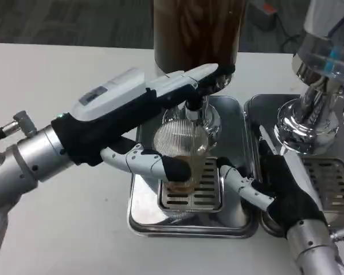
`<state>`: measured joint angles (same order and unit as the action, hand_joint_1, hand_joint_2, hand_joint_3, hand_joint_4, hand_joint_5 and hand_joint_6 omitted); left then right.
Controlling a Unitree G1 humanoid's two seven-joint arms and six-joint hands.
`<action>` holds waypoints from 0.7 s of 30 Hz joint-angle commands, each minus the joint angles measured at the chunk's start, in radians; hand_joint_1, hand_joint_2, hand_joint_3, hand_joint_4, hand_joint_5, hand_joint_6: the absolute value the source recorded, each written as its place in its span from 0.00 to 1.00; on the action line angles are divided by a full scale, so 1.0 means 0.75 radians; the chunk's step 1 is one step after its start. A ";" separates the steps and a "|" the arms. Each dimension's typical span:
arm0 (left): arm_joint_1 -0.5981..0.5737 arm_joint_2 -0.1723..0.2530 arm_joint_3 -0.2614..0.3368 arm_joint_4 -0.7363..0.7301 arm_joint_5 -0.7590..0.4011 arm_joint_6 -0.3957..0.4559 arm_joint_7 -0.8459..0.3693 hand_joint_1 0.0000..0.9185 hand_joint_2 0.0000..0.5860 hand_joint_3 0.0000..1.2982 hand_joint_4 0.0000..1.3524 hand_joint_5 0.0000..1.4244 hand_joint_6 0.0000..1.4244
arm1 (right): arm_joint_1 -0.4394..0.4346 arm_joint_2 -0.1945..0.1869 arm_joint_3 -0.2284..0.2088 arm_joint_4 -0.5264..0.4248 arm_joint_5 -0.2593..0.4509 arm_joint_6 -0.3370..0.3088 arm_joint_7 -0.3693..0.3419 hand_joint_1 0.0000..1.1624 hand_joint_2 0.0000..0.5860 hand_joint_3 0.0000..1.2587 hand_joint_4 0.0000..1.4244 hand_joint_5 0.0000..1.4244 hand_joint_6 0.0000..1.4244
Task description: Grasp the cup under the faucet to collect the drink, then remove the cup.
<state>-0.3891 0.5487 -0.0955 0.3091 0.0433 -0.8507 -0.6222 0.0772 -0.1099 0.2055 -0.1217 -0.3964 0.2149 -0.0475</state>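
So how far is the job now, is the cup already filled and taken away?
Done: the cup stands under the faucet on the drip tray, with some brown drink at its bottom. In hand: the left hand reaches the faucet while the right hand waits beside the cup. Left: finish filling, then remove it.

a drinks station set up like a test bench: two dispensers [198,34] [327,63] stand on steel drip trays [143,220] [332,183] on a plain white table [57,74], the left one's tank full of brown drink. grey carpet [69,20] and a loose cable [286,26] at the far edge suggest an office or lab room.
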 commanded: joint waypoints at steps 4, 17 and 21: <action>0.009 0.008 -0.012 0.016 0.001 -0.006 0.004 0.00 0.10 0.02 0.00 0.07 0.04 | -0.057 0.000 -0.005 0.088 0.062 -0.082 0.018 0.59 0.35 0.00 0.00 0.00 0.00; 0.007 0.008 -0.002 0.014 -0.013 0.011 0.008 0.00 0.10 0.02 0.00 0.07 0.04 | -0.081 0.098 -0.056 0.281 0.126 -0.379 -0.150 0.63 0.32 0.00 0.00 0.00 0.00; 0.007 0.008 -0.004 0.015 -0.015 0.013 0.006 0.00 0.10 0.02 0.00 0.07 0.04 | -0.090 0.115 -0.058 0.348 0.142 -0.446 -0.170 0.63 0.31 0.00 0.00 0.00 0.00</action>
<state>-0.3894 0.5487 -0.0941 0.3164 0.0369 -0.8431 -0.6162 0.0174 -0.0364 0.1690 0.1039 -0.3044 -0.0798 -0.1582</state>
